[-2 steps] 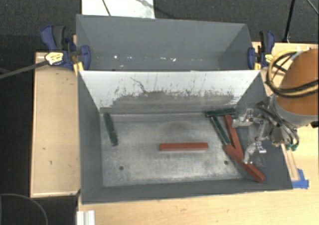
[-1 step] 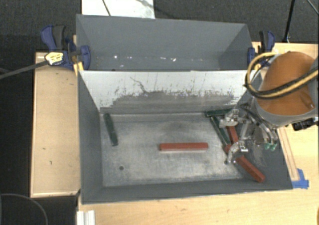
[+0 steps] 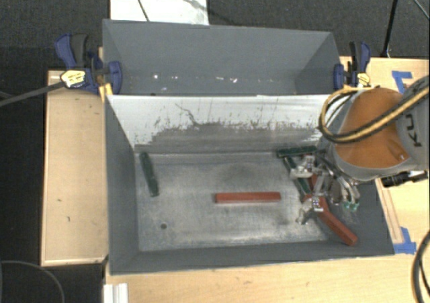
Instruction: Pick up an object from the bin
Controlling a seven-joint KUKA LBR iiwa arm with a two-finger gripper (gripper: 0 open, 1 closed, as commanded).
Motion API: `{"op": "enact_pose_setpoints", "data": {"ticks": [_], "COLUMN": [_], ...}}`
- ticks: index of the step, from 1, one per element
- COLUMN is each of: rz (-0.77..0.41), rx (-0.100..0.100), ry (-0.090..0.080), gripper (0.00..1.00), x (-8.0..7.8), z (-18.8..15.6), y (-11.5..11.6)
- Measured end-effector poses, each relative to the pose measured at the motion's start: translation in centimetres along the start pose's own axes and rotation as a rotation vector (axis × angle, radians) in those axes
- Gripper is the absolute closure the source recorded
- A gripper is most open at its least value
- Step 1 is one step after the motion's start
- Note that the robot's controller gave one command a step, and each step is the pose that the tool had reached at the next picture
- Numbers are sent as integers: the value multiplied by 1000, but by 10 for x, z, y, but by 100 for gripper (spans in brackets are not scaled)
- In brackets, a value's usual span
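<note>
The grey metal bin [image 3: 201, 127] has a scratched, sloping back wall and a flat floor with a few loose things spread over it. The arm comes in from the right, its rounded orange cover [image 3: 369, 134] looped by yellow and black cables [image 3: 334, 112]. It sits low over the right end of the floor. Below the cover the tool [image 3: 310, 204] hangs close to the floor in the right front part of the bin. It is a tangle of metal parts, and I cannot tell whether it is wide or narrow. Right at the tool lies a slanted red-brown flat bar [image 3: 341, 231], running from under the tool down toward the front right corner. Whether the tool grips it cannot be made out. Just behind the tool, at the foot of the back wall, is a short dark green piece [image 3: 292, 154]. To the tool's left, in the middle of the floor, a level red-brown flat bar [image 3: 247, 197] lies apart from it. A dark green stick [image 3: 148, 174] lies well apart by the left wall.
</note>
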State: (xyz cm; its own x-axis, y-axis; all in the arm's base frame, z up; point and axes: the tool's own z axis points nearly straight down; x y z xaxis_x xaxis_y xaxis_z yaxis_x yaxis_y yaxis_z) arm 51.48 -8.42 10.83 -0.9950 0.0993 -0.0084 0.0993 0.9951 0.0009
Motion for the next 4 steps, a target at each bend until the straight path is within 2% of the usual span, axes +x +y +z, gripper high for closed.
{"op": "enact_pose_setpoints", "data": {"ticks": [1, 2, 3, 4], "rz": [-104, 38, 38, -59], "rx": [1, 1, 1, 4], "ry": [9, -9, -9, 0], "gripper": [0, 100, 100, 100], "x": [-7, 15, 15, 8], "z": [29, 34, 34, 34], "y": [16, 63, 63, 63]}}
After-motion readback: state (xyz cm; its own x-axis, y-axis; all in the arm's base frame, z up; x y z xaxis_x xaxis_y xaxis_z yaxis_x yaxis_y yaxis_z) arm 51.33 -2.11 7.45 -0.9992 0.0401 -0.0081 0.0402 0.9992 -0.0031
